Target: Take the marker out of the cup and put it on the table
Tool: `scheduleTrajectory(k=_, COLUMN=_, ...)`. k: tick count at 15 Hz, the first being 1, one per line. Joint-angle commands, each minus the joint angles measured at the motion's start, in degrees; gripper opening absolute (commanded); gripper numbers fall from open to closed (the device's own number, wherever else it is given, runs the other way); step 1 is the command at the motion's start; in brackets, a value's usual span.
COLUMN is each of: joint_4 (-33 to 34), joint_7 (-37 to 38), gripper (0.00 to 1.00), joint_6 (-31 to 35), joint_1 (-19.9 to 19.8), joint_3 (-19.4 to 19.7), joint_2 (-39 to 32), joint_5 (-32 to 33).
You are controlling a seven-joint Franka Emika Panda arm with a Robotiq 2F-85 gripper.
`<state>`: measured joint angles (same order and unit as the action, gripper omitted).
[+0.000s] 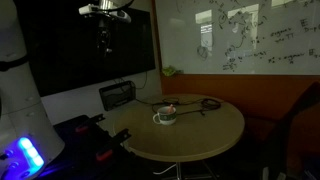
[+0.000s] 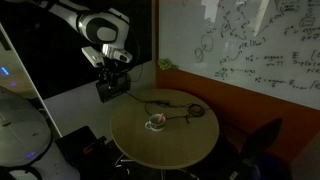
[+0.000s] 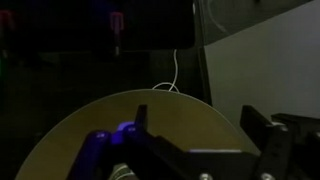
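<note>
The whitish-grey cup (image 1: 164,117) stands near the middle of the round tan table (image 1: 215,132), and also shows in an exterior view (image 2: 156,123). The orange-red marker (image 1: 168,107) pokes out of the cup as a small reddish tip. My gripper (image 2: 114,84) hangs high above the table's far edge, well clear of the cup, and also shows in an exterior view (image 1: 105,42). In the wrist view the gripper (image 3: 205,125) is open and empty, its fingers spread over the table top (image 3: 190,115). The cup is partly visible at the bottom of the wrist view.
A black cable (image 1: 195,104) loops on the table behind the cup, and also shows in an exterior view (image 2: 180,110). A dark box (image 1: 118,95) stands beyond the table edge. A whiteboard (image 1: 250,35) covers the wall. A white cord (image 3: 172,75) hangs beyond the table.
</note>
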<state>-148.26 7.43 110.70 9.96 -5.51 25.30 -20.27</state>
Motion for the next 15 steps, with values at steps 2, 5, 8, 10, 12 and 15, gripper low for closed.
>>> scheduleTrajectory(k=2, joint_4=0.1, joint_7=-0.3, gripper=1.00, joint_6=-0.2, joint_1=-0.9, joint_3=-0.8, joint_2=0.0, joint_5=-0.3)
scheduleTrajectory(k=5, joint_4=0.1, joint_7=-0.3, gripper=1.00, joint_6=-0.2, joint_1=-0.9, joint_3=-0.8, joint_2=0.0, joint_5=-0.3)
scheduleTrajectory(k=8, joint_4=0.2, joint_7=0.0, gripper=1.00, joint_6=1.1, joint_1=-0.9, joint_3=-1.1, joint_2=-0.9, joint_5=-0.3)
scheduleTrajectory(k=10, joint_4=0.6, joint_7=-0.3, gripper=1.00, joint_6=7.0, joint_1=-1.5, joint_3=-1.3, joint_2=-3.6, joint_5=-0.2)
scheduleTrajectory(k=12, joint_4=2.6, joint_7=-1.1, gripper=1.00, joint_6=13.2, joint_1=-2.4, joint_3=-0.4, joint_2=-8.9, joint_5=0.2)
scheduleTrajectory(k=15, joint_4=5.7, joint_7=-2.7, gripper=1.00, joint_6=23.2, joint_1=-3.8, joint_3=0.1, joint_2=-18.4, joint_5=3.0)
